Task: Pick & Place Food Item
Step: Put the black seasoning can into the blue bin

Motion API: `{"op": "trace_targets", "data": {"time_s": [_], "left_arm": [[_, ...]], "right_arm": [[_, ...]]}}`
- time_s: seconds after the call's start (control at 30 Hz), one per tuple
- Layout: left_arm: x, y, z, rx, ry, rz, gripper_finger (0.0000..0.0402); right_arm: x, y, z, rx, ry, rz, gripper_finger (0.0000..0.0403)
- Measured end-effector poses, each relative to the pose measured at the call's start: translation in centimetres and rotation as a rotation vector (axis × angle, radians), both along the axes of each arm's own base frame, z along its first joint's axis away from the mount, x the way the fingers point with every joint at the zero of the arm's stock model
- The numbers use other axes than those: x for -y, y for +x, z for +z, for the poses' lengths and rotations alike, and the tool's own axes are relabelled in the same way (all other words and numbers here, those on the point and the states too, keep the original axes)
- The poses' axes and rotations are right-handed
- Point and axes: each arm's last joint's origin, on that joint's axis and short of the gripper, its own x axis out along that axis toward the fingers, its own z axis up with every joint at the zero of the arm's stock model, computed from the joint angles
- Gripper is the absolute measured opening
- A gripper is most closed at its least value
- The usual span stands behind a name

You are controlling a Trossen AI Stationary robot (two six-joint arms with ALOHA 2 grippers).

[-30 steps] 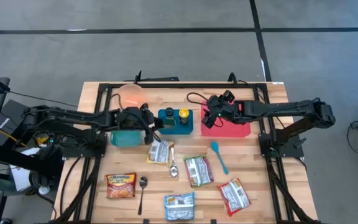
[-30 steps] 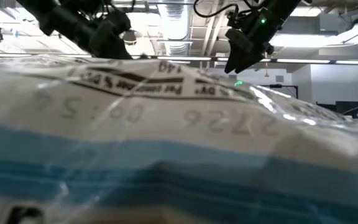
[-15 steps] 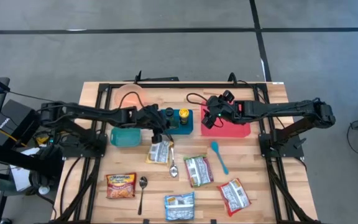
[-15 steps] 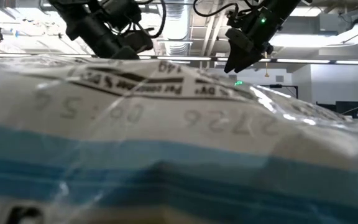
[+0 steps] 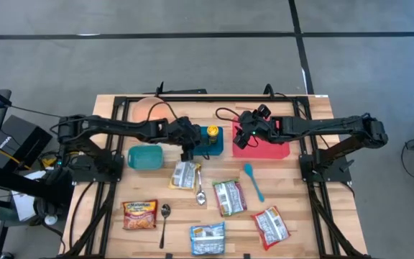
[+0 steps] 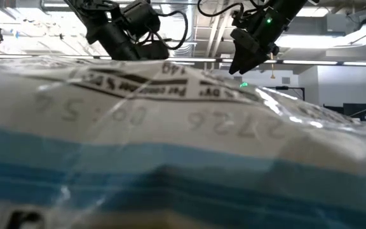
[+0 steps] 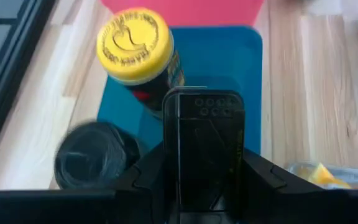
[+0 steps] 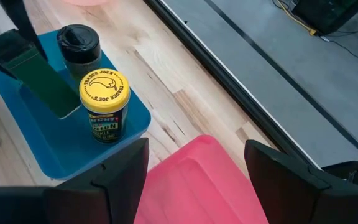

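**Left arm holds a green pack over the blue tray; right arm waits open**

High view: my left gripper [image 5: 187, 148] sits over the left part of the blue tray [image 5: 219, 149], at the middle of the table's far half. A yellow-lidded jar [image 5: 212, 133] stands upright on that tray. What the gripper carries is too small to make out here. My right gripper [image 5: 244, 137] hangs over the left edge of the red tray [image 5: 273, 151], just right of the blue one.

Low view: a food packet [image 6: 170, 146] lies right against the lens and hides the table. Only the two arms show above it.

Left wrist view: the fingers are clamped on a flat dark green pack [image 7: 207, 146], upright above the blue tray. The yellow-lidded jar and a black-lidded jar [image 7: 95, 163] stand close beside it.

Right wrist view: my right gripper's fingers [image 8: 120, 180] are spread wide with nothing between them, over the red tray. Across the way, the green pack hangs tilted over the blue tray, beside both jars.
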Motion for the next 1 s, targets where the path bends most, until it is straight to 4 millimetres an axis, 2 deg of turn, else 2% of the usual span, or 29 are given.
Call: {"op": "trace_targets", "data": {"time_s": [0.27,0.53,0.7,0.83,1.0], "left_arm": [[-0.4,0.2,-0.1,-0.001,-0.026,-0.009,0.0135],[-0.7,-0.2,-0.4,-0.043,-0.043,-0.004,0.0123],[-0.6,-0.7,-0.8,-0.104,-0.059,-0.001,0.0140],[-0.5,-0.8,-0.9,-0.123,-0.063,0.000,0.0122],[-0.7,-1.0,-1.0,-0.142,-0.068,0.006,0.0122]], "right_arm": [[0.0,0.0,0.0,-0.002,0.000,0.000,0.0260],[0.0,0.0,0.0,-0.006,-0.004,0.006,0.0260],[0.0,0.0,0.0,-0.005,0.000,0.014,0.0260],[0.0,0.1,0.1,0.006,0.003,0.021,0.0260],[0.0,0.1,0.1,0.008,0.004,0.023,0.0260]]}}
